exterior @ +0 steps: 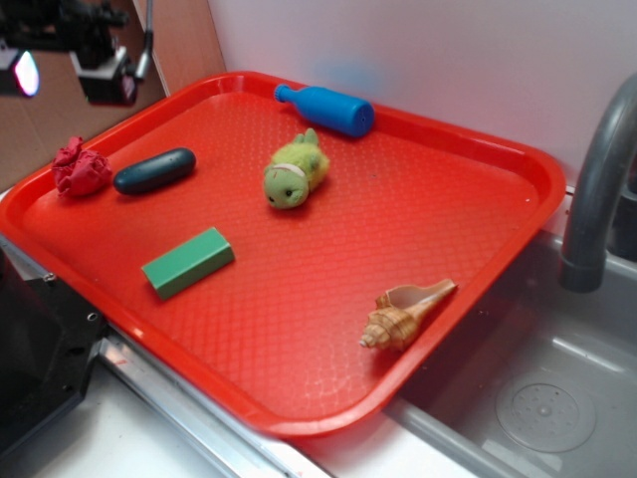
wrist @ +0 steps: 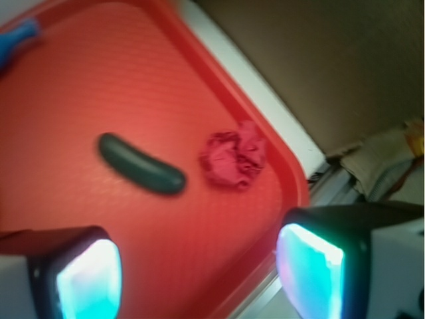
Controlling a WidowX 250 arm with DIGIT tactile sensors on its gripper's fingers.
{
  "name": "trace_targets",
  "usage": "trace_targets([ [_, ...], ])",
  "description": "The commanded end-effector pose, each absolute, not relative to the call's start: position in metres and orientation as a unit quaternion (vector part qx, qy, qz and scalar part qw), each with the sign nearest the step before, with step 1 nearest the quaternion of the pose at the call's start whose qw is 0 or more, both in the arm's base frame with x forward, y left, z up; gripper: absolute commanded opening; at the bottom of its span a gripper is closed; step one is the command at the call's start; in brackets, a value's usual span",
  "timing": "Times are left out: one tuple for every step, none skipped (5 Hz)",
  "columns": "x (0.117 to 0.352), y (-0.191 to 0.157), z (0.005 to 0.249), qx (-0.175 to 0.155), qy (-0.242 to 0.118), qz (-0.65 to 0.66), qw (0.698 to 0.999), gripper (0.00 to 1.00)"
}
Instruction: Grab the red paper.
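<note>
paper (exterior: 81, 168): small dark crimson wad, crumpled & lumpy, roughly ball-shaped
state: loose, nothing touching it
pose: sitting on tray (exterior: 328, 309) floor, folds sticking up
spot: far left corner, right by the rim, just beside a dark oblong thing (exterior: 154, 170) w/ a small gap

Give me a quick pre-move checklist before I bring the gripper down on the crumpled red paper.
1. Target located: crimson crumpled paper wad in the red plastic tray's corner: ok.
2. Gripper open, nothing between its pads: ok.
3. Gripper centred over the wad: not ok, the wad lies ahead of the pads.
4. Side clearance: dark oblong object beside the wad, apart: ok.
5. Tray rim close behind the wad: cannot tell if the pads clear it.
</note>
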State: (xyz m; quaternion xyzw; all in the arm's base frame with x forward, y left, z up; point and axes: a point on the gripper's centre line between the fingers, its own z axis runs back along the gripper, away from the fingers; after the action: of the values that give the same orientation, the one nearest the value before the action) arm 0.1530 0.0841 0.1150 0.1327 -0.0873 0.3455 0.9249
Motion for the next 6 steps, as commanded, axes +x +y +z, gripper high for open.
trace_targets([
  [0.148, 0.116, 0.105, 0.148, -0.114, 0.344, 0.92, 1.0],
  [0.148, 0.116, 0.105, 0.148, -0.114, 0.344, 0.92, 1.0],
  [0.148, 0.116, 0.105, 0.148, -0.114, 0.344, 0.92, 1.0],
  [0.143, 0.147, 0.074, 0.15, -0.143, 0.373, 0.904, 1.0],
  [0.147, 0.182, 0.051, 0.114, -0.139, 0.408, 0.895, 1.0],
  [0.149, 0.192, 0.044, 0.086, -0.135, 0.43, 0.888, 1.0],
])
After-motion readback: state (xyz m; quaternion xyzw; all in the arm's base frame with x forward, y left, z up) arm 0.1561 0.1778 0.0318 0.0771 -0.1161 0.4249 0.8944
